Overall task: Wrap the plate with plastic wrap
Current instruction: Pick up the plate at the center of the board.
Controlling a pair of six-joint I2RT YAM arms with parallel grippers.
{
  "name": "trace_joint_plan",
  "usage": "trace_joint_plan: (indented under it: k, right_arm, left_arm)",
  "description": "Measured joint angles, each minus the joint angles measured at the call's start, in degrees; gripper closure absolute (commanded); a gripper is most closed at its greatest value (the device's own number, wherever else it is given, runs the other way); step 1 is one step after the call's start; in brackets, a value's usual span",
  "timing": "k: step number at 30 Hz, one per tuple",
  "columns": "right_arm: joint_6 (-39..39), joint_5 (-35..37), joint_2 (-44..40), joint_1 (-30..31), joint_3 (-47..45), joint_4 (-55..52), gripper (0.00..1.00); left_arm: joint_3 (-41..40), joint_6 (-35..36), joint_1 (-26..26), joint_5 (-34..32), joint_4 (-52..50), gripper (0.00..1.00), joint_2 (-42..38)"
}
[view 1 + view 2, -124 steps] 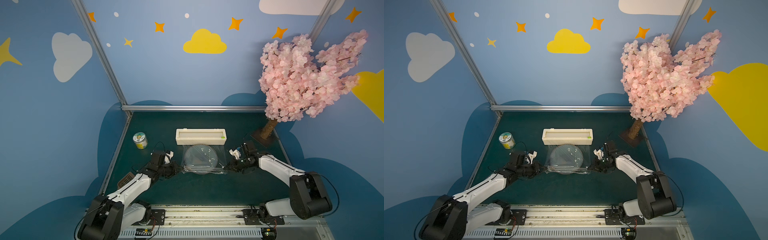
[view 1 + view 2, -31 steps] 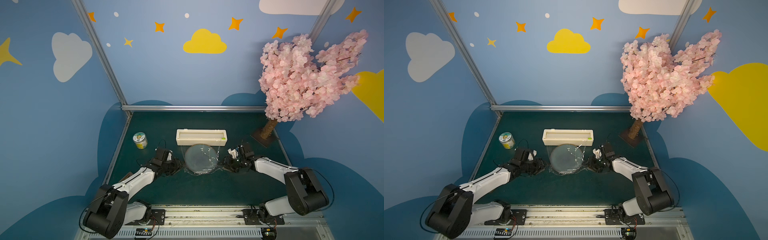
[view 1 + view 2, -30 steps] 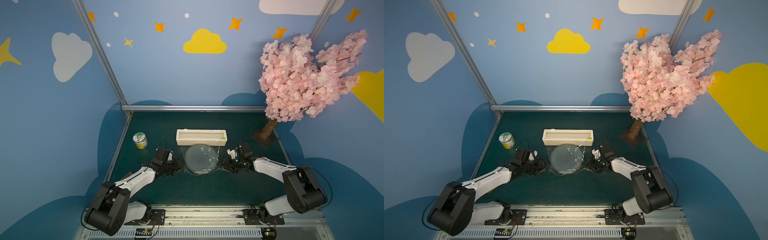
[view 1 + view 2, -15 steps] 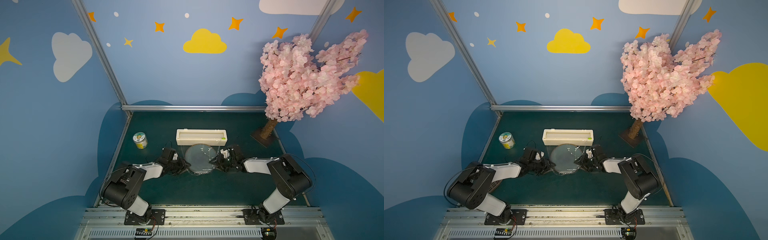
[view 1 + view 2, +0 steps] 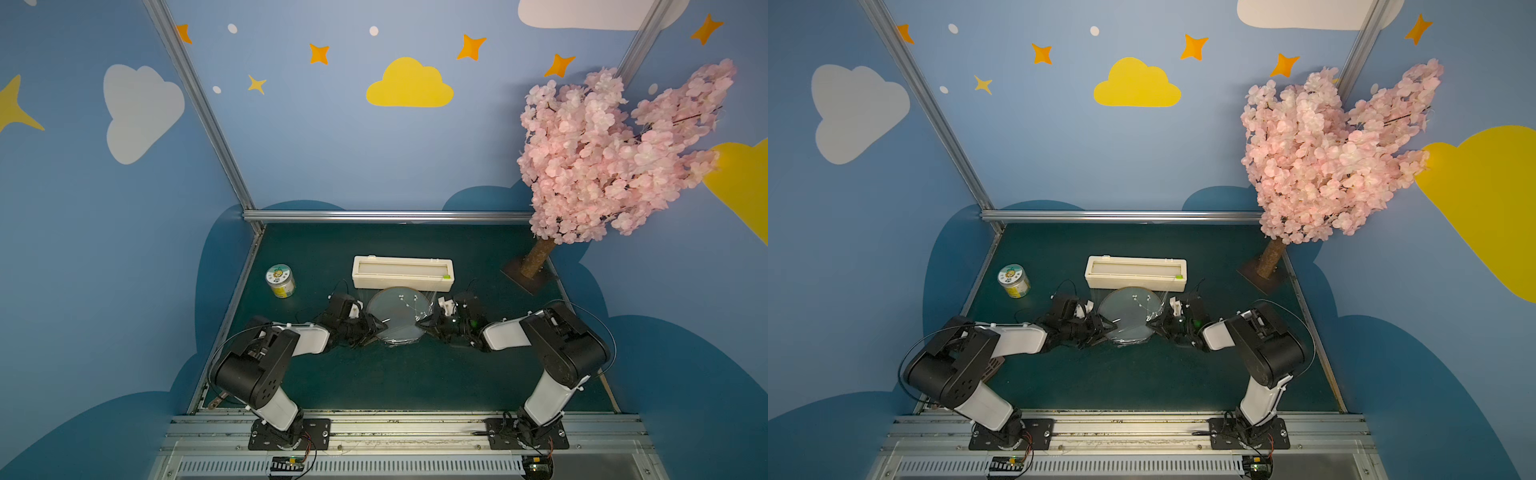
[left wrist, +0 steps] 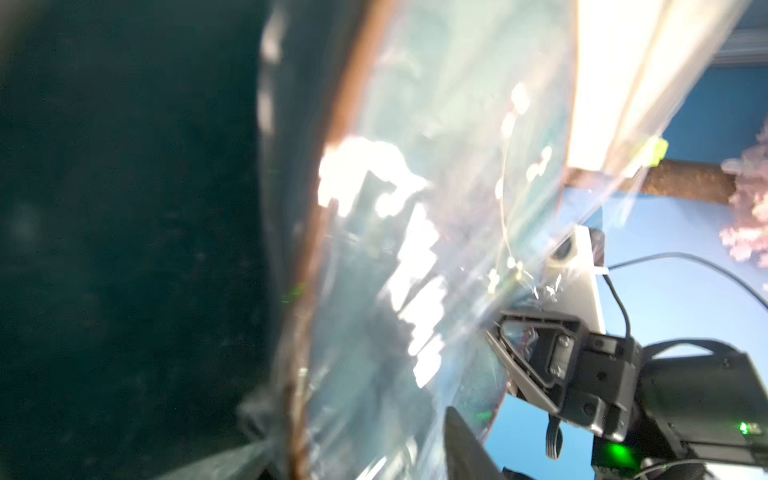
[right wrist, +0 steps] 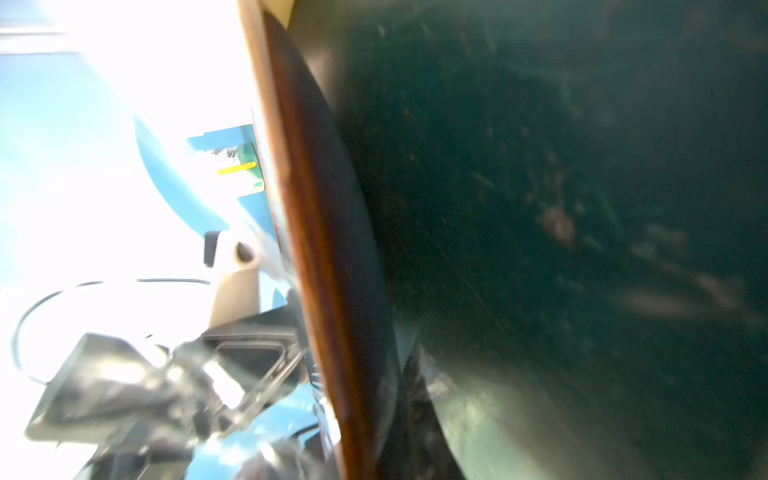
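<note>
The grey-blue plate (image 5: 398, 312) (image 5: 1128, 316) with a brown rim lies in front of the cream box, under the crinkled plastic wrap (image 6: 415, 257). My left gripper (image 5: 371, 328) (image 5: 1100, 328) is at the plate's left edge. In the left wrist view this gripper (image 6: 349, 457) is open, one finger on either side of the film-covered rim (image 6: 332, 166). My right gripper (image 5: 426, 326) (image 5: 1156, 326) is at the plate's right edge. The blurred right wrist view shows that gripper (image 7: 365, 444) closed on the plate rim (image 7: 307, 208), one finger under the dark underside.
The cream dispenser box (image 5: 402, 272) (image 5: 1136, 272) stands just behind the plate, with film running to it. A yellow-labelled jar (image 5: 280, 281) is at the back left. A pink blossom tree on a base (image 5: 536, 259) is at the back right. Green mat lies in front.
Both grippers have moved inward from the stretched-out ends of the film to the plate's two edges, and the arms have folded in. The right jaws have closed.
</note>
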Motion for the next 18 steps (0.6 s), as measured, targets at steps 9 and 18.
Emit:
trace_joint_plan:
  k: [9, 18]
  right_arm:
    - [1.5, 0.6, -2.8, -0.3, -0.4, -2.5, 0.98]
    - [5.5, 0.1, -3.2, -0.3, -1.4, -0.3, 0.96]
  left_arm:
    - [0.2, 0.9, 0.5, -1.7, -8.0, 0.39, -9.7]
    - [-0.2, -1.3, 0.5, -1.4, -6.4, 0.44, -9.4]
